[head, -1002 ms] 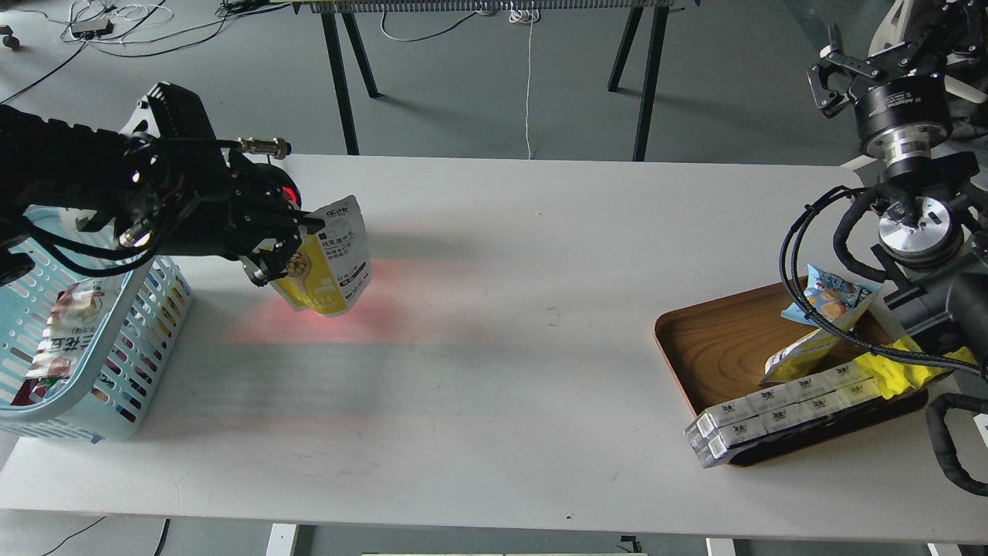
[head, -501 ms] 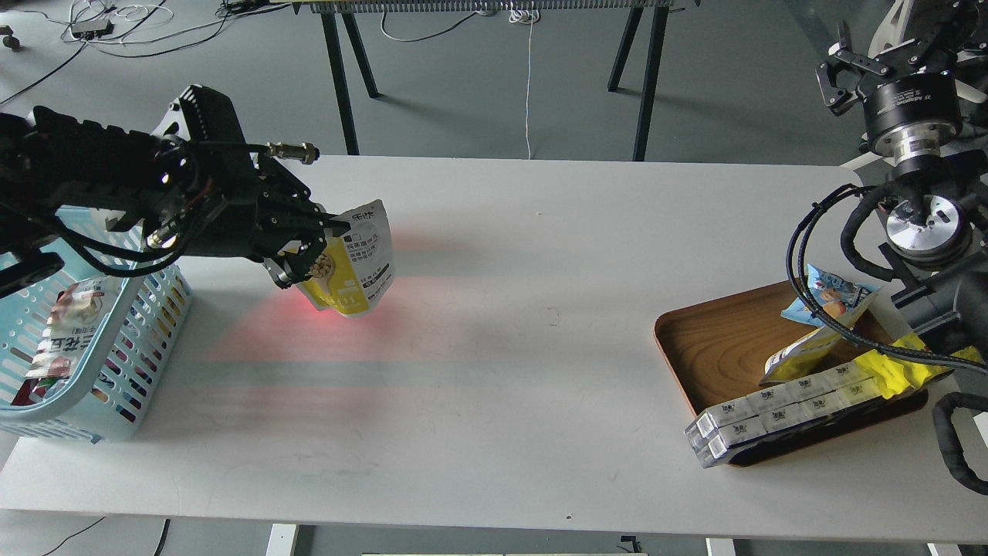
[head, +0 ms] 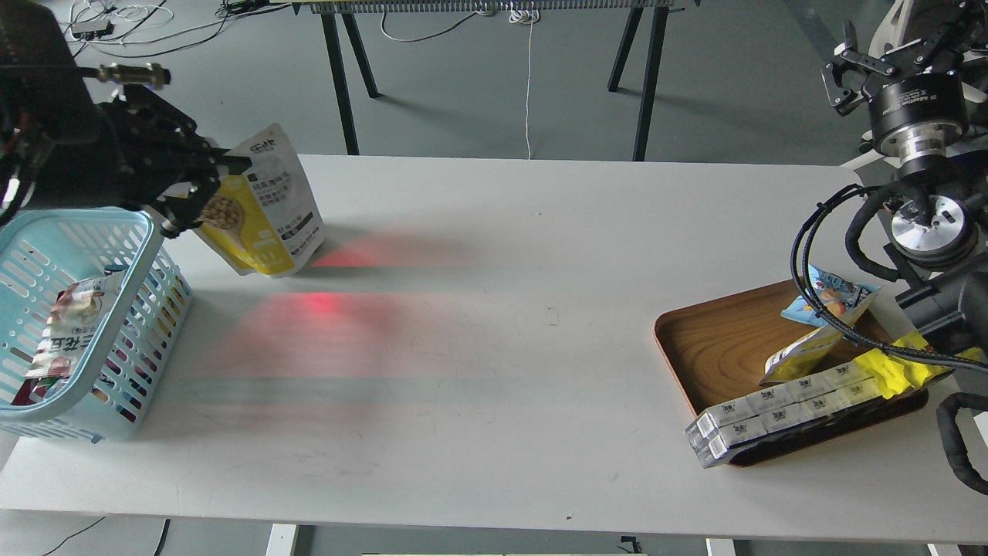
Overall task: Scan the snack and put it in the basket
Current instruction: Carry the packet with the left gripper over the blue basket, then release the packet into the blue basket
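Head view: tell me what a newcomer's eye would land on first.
First, the yellow snack pouch hanging in the left gripper above the table's far left, just beyond the light blue basket. Next, the red glow on the white table below it. Last, the brown tray of packets at the right edge.

Little of the print can be read. The snack (head: 266, 212) carries dark print on its white panel, too small to make out. A packet (head: 65, 336) inside the basket (head: 143, 224) shows large East Asian characters. The right wrist ring (head: 918, 104) bears a small illegible line.
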Available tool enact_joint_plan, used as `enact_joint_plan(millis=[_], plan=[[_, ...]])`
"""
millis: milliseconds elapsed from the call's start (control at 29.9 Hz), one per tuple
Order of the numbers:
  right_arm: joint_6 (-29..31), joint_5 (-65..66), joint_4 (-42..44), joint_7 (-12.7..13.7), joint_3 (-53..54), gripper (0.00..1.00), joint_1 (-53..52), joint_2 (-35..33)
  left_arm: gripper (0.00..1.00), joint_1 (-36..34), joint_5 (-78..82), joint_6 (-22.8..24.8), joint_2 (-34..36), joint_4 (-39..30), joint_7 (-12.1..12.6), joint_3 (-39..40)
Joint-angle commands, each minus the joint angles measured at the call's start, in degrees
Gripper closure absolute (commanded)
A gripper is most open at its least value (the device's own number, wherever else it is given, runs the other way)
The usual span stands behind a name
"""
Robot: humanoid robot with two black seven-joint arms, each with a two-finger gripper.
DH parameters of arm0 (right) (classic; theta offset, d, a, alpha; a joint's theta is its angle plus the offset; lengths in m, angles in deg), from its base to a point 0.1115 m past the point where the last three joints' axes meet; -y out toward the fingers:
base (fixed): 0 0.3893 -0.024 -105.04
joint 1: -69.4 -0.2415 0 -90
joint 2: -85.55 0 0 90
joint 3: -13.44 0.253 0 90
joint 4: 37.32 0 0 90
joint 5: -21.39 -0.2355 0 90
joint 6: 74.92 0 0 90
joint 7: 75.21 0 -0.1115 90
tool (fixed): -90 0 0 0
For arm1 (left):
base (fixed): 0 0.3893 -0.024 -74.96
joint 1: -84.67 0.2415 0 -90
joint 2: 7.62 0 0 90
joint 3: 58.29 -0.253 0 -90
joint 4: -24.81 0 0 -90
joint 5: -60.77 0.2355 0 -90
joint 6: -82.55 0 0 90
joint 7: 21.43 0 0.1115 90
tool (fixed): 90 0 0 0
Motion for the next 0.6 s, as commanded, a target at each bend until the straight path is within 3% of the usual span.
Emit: enact_joint_plan(millis=[0, 167, 367, 568], plan=[[0.0, 0.0, 0.0, -0.1, 0.0, 0.01, 0.1, 0.0, 1.00, 0.1, 0.0, -6.4, 8.1, 0.6, 0.0, -2.8], [0.0, 0.0, 0.0, -0.2, 0.3, 0.01, 0.1, 0.4, 1.00, 0.1, 0.0, -12.1, 15.1, 4.8, 0.0, -8.6], [0.0, 0.0, 0.0, -0.1, 0.3, 0.01, 0.0, 0.5, 1.00, 0.1, 0.0, -21.5, 17.7, 11.1, 0.0, -17.4], [0.0, 0.0, 0.0, -0.1, 0.3, 0.01, -0.2, 0.6, 1.00, 0.1, 0.0, -24.4, 17.7, 11.4, 0.0, -24.6]])
